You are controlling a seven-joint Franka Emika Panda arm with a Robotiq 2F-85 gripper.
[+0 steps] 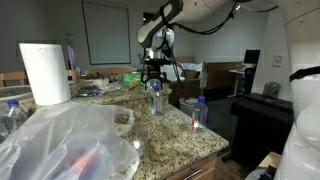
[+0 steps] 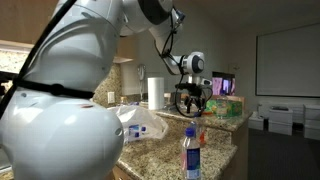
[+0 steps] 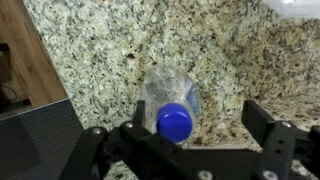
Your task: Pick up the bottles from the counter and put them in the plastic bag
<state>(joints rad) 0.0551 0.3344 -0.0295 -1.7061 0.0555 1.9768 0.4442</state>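
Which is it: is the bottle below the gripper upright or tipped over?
Upright. The wrist view looks straight down on the bottle, blue cap centred; in an exterior view the bottle stands vertical on the counter.

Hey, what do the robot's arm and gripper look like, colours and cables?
The arm is glossy white with rounded, bulbous links and black bands at the joints. A black cable runs beside its upper part. The gripper is black, with two chunky angular fingers.
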